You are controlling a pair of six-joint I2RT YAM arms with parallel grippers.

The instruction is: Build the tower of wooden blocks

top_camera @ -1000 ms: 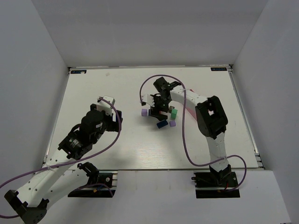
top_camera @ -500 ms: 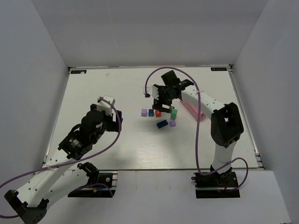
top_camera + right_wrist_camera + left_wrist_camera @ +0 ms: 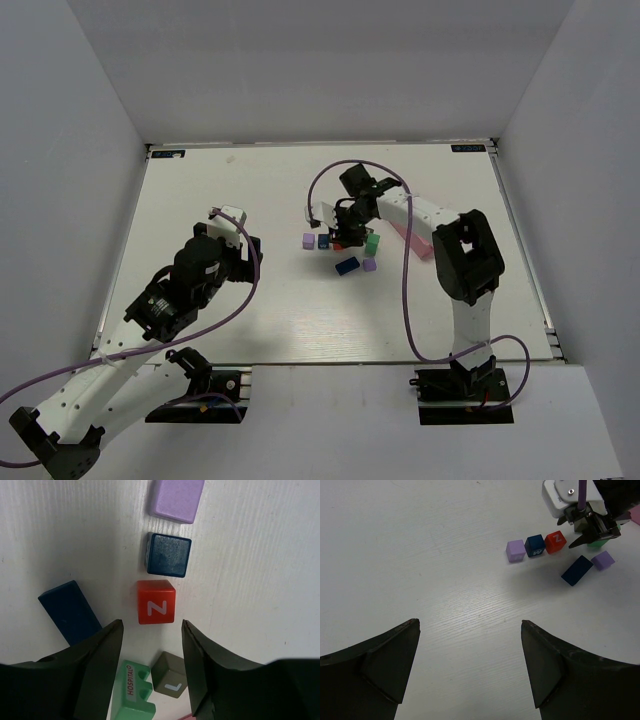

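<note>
The blocks lie loose and flat on the white table. A lilac cube (image 3: 177, 499), a blue cube (image 3: 168, 555) and a red cube marked Z (image 3: 156, 601) form a row. A blue brick (image 3: 70, 612) lies beside them. A green HOSPITAL block (image 3: 132, 692) and an olive cube marked L (image 3: 170, 681) sit under my right gripper (image 3: 152, 625), which hovers open just short of the red cube (image 3: 338, 243), holding nothing. A small lilac block (image 3: 369, 265) lies by the blue brick (image 3: 347, 265). My left gripper (image 3: 470, 624) is open over bare table, well left of the blocks.
A pink tray (image 3: 415, 240) lies right of the blocks, under the right arm. White walls close in the table on three sides. The left arm (image 3: 190, 275) rests over the table's left half.
The right gripper pulled back from the blocks, then came down over them again by the red cube, with its jaws narrower. The left arm has not moved.
</note>
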